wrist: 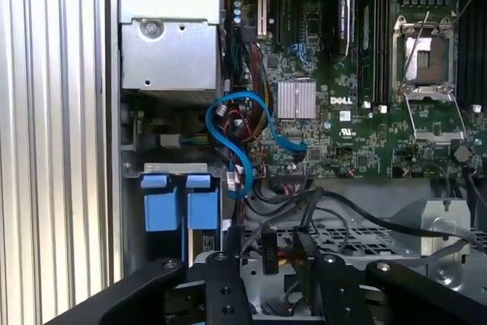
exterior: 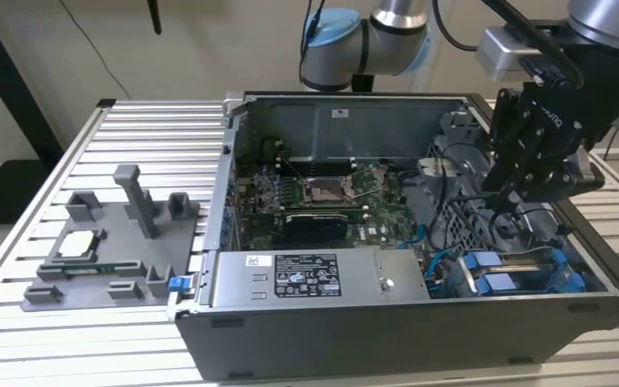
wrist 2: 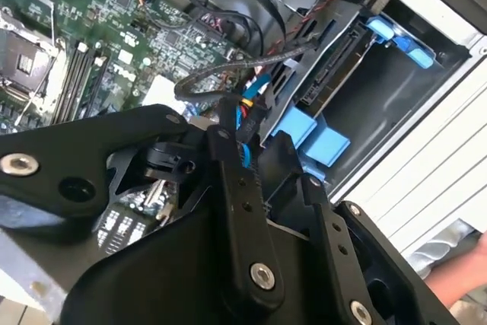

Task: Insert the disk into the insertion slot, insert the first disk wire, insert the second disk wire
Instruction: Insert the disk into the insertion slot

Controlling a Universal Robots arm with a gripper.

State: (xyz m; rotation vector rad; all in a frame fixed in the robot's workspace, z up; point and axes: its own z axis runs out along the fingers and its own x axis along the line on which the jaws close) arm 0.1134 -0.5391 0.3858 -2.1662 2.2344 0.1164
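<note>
My gripper [exterior: 516, 193] hangs over the grey drive cage [exterior: 551, 242] at the exterior view's right end of the open computer case. In both wrist views its black fingers [wrist: 221, 272] flank a black connector [wrist: 268, 253] of a disk wire with coloured strands [wrist 2: 243, 112], and they are fully open. Two blue-fronted drives [wrist: 161, 203] [wrist: 202, 203] sit side by side in the cage's bays; I cannot tell which one is the disk or which bay is the insertion slot. Their blue fronts [exterior: 492, 274] [wrist 2: 293, 123] lie below the gripper.
A looped blue wire [wrist: 228, 123] lies between the cage and the motherboard [exterior: 309, 193]. The labelled power supply [exterior: 321, 278] fills the case's front. A grey fixture [exterior: 105, 242] stands on the slatted table at the exterior view's left. A person's hand [wrist 2: 456, 279] shows beside the case.
</note>
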